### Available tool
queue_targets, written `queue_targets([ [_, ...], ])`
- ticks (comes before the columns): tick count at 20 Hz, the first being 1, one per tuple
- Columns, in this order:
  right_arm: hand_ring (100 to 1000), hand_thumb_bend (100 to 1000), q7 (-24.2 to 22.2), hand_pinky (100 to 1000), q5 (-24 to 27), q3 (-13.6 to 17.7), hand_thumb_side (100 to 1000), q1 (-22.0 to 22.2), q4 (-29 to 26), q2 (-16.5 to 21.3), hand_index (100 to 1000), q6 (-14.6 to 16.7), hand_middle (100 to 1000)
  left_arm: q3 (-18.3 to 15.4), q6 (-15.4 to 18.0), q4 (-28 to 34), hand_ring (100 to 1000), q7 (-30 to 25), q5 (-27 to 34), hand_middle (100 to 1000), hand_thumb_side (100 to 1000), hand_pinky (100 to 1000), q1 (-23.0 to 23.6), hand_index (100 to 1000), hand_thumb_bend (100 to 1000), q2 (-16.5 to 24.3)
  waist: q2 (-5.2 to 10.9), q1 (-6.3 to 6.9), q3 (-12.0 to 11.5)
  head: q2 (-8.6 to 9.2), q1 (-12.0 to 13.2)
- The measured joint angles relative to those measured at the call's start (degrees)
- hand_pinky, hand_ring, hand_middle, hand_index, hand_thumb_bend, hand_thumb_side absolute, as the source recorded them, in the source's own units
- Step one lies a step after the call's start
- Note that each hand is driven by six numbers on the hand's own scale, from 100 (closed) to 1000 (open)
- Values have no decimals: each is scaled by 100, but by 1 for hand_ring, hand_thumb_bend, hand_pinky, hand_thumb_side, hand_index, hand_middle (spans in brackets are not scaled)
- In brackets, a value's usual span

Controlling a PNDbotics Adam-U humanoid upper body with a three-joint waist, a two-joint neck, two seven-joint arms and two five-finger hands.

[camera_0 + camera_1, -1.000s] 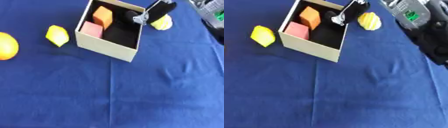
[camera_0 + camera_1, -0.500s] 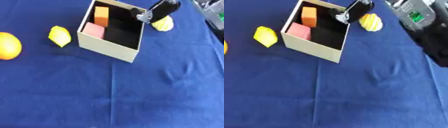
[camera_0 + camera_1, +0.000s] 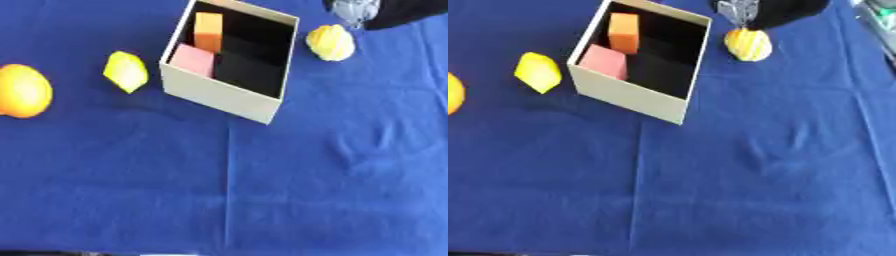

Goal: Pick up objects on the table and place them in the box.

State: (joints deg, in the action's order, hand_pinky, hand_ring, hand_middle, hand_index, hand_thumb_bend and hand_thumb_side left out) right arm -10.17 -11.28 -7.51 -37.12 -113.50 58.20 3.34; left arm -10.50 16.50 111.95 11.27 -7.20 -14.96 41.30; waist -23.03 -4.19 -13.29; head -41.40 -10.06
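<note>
At the frame's top, your right hand [image 3: 750, 10] hovers above the ridged yellow fruit [image 3: 747, 44], fingers unreadable; a careless reach could knock it away from the box [image 3: 627, 97].

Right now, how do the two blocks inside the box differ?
The orange block sits farther back in the box; the pink block lies nearer, against the front wall. The orange block looks taller and narrower, the pink block squarer. Both rest along the box's left side, on its dark floor.
</note>
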Motion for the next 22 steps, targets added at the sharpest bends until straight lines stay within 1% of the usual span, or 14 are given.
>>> queue_targets([
  [3,920,100,616,918,371,313,100,400,-19,65,917,364,784,106,36,-72,789,81,-250,774,292,856,-25,881,131,311,0,23,74,-3,90],
  [5,920,100,932,919,486,506,100,652,-25,83,915,567,784,152,64,-99,789,133,-341,774,285,855,-26,881,139,447,1,29,109,-3,145],
  [8,919,100,1260,920,518,730,100,961,-25,106,911,748,784,201,95,-112,789,188,-430,773,280,854,-26,880,145,579,8,51,143,3,216],
  [11,922,100,1467,919,503,860,100,1182,-25,106,913,846,789,220,100,-140,789,228,-464,773,279,853,-26,880,146,656,12,61,159,18,252],
  [13,925,100,1553,919,444,908,100,1288,-26,105,914,846,794,220,101,-143,790,247,-476,774,278,853,-22,880,148,666,14,61,161,28,264],
  [16,927,100,1625,920,307,925,100,1405,-26,104,914,747,797,219,90,-166,790,265,-492,774,280,853,-8,880,145,669,16,62,162,47,266],
  [19,930,100,1685,919,188,928,100,1463,-26,97,917,597,802,217,72,-176,789,283,-493,774,284,854,20,880,140,671,16,62,162,65,267],
  [20,941,100,1695,921,132,940,100,1486,-26,97,922,533,816,216,65,-179,789,291,-493,774,285,854,31,880,140,671,16,62,162,65,267],
  [22,955,100,1630,923,-59,969,100,1517,-26,99,928,349,830,215,60,-194,789,296,-492,774,286,854,33,880,139,672,15,58,162,65,267],
])
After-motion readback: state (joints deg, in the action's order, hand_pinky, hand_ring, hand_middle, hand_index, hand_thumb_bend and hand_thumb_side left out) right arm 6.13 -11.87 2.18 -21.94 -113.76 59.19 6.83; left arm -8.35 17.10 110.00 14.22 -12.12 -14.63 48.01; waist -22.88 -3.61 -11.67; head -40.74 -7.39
